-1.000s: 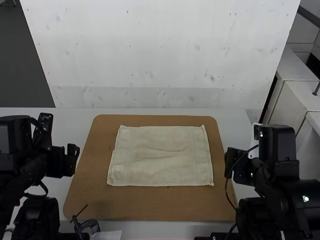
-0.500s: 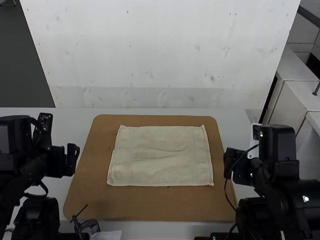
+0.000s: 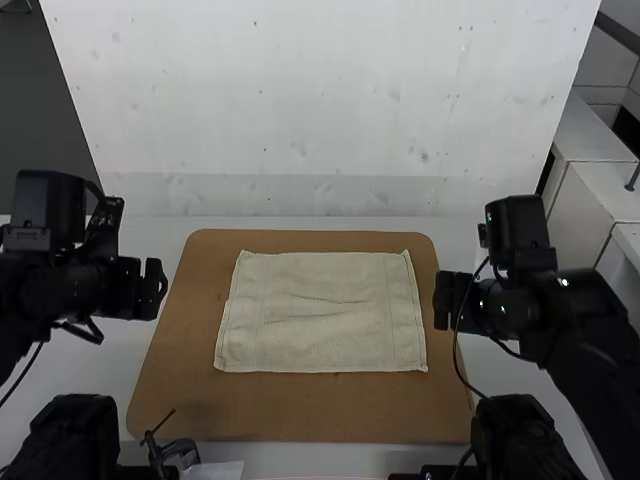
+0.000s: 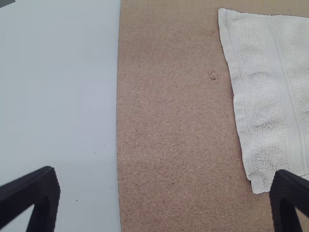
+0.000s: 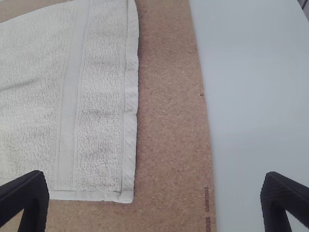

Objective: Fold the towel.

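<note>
Towel (image 3: 320,312) spread out mid-frame in the high view, lightly creased, no fold made: the whole job's to do! My left gripper (image 3: 152,290), frame left, and right gripper (image 3: 442,300), frame right, both open, empty!

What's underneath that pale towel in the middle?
The towel lies spread on a brown board, which shows all round it. Whatever the cloth covers is hidden, so I can't tell about that part.
</note>
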